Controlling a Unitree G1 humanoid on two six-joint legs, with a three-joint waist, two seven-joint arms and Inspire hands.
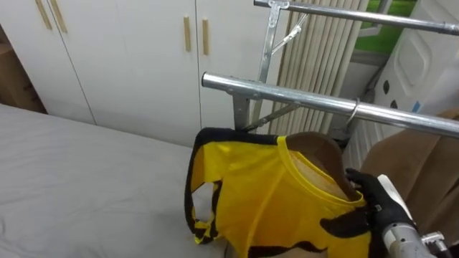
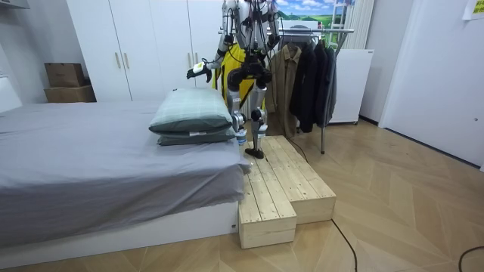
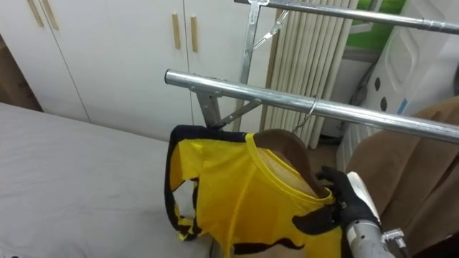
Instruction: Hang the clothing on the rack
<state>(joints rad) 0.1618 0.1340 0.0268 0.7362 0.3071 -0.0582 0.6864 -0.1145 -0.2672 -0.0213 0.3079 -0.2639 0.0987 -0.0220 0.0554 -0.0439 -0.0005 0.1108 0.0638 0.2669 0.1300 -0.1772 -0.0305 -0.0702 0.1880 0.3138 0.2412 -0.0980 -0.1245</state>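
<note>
Fingers of the right hand (image 1: 373, 208) are opening at the collar of the yellow shirt (image 1: 251, 193). The shirt hangs just below the metal rail (image 1: 287, 93), with its hanger hook (image 1: 354, 109) at the rail. In the room view the left hand (image 2: 198, 72) is held out above the bed (image 2: 76, 151).

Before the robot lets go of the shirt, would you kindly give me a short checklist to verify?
1. Hanger hook over the rail: ok, it seems looped over.
2. Yellow shirt hanging below the rail: ok.
3. Right hand gripping the collar: no, fingers opening at it.
4. Left hand away from the rail: ok.
5. Shirt's hem clear of the bed: cannot tell.
</note>
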